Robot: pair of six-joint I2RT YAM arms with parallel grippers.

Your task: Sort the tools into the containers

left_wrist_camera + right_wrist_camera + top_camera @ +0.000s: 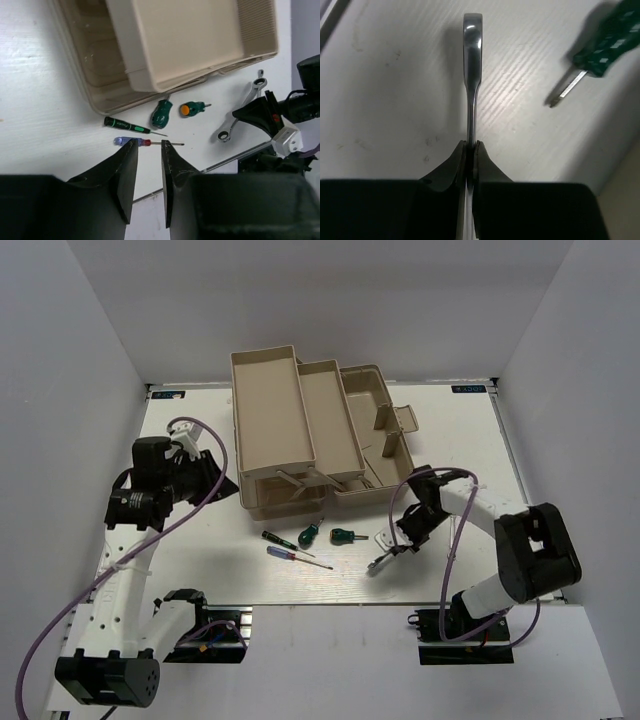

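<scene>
Where the shank of the silver wrench [472,75] passes between my fingers, my right claw [470,146] is clamped shut on it. One pad sits on each side, and the ring head points to the top of the right-wrist view. I judge that a grip taken along the shank, not at an end, keeps the tool from swinging and leaves the head free to enter a tray first. Whether the wrench is clear of the table [200,580] I cannot tell; a shadow lies close along its left side.

In the top view the wrench lies right of centre, just below the toolbox [270,498]. The two trays [268,410] stand fanned out at upper left, which exposes the base compartment [368,400] at upper right. No tool shows in any of them, so I judge the sorting to be at its start.

My left claw [149,142] is open and holds nothing. It hangs at the left of the top view, well apart from the work, presumably to leave the right arm room. Its camera shows the row below the box:

- black-handled screwdriver [125,125]
- blue-handled screwdriver [121,141]
- stubby green screwdriver [161,114]
- green-handled screwdriver [192,108] with an orange end cap, nearest the wrench with its tip toward it
</scene>
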